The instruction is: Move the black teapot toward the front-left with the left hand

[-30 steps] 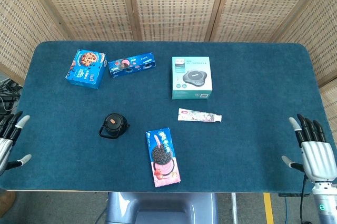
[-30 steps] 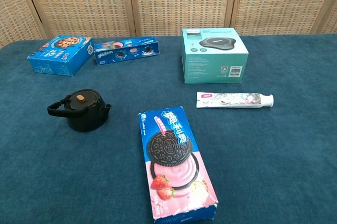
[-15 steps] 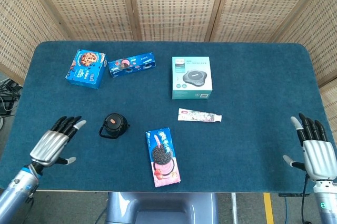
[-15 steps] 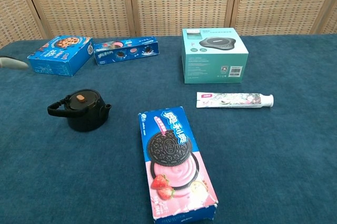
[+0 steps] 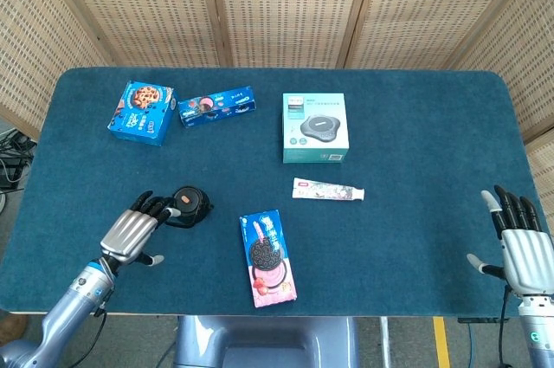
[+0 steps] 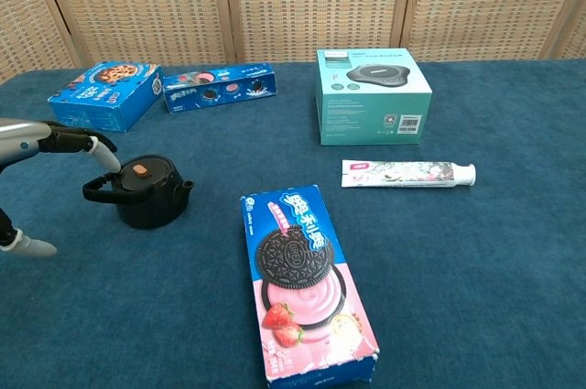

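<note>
A: How is the left hand (image 5: 132, 234) posed?
B: Palm down, fingers (image 6: 81, 143) spread and empty, tips just above the handle of the small round black teapot (image 6: 145, 191).
A: Room around it?
B: Bare blue felt tabletop (image 5: 78, 186) runs left and toward the front edge; the pink-and-blue cookie box (image 5: 267, 257) lies to its right.
A: The right hand (image 5: 522, 251)?
B: Open, fingers apart, over the far right edge.

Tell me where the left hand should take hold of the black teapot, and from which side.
Probably by the looped handle on the black teapot. The loop sticks out to the left, toward the left hand, whose fingers already hover just above it. Come from the left and above; the spout points right, away from the hand.
</note>
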Controlling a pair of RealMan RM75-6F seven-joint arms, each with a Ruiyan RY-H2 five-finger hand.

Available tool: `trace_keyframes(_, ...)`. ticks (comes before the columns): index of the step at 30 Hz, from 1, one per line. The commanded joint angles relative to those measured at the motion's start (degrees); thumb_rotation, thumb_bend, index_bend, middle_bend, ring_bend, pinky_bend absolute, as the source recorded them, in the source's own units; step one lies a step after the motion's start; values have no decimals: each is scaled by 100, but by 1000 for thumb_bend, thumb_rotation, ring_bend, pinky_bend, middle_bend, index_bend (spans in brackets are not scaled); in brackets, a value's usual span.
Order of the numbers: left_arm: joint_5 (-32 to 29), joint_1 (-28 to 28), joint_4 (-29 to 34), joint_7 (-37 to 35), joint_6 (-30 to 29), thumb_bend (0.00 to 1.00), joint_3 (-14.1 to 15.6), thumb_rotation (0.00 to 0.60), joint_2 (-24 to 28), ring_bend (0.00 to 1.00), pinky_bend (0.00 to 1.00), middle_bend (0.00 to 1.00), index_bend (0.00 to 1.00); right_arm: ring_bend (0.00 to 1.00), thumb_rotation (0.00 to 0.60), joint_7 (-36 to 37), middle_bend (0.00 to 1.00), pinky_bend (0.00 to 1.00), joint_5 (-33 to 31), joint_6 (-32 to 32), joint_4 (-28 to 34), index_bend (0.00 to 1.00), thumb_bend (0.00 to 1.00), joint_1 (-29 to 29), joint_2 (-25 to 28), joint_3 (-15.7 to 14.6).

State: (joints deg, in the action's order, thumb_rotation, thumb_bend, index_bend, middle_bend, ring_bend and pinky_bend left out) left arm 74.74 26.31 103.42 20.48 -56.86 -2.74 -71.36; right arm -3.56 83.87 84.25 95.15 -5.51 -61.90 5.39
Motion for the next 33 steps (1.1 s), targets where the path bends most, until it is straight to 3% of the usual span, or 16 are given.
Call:
trace_keyframes(1,-144,86,79,-100,142,0,0,600,-16,146,0,150,241,0,600,6,0,0,-4,-1,3,0,0,1,3,0)
trace_keyframes(20,-878,402,139,14,367,0,-5,600,-96,201,0,177,261,0,600,-10,0,0,-33,-47,3,0,0,-16,-6,-3)
trace_keyframes(33,-1136,553,157,153,314,0,53,600,-193,263,0,264,334,0,600,-15,0,0,-48,-79,-6,0,0,-30,-18,-5)
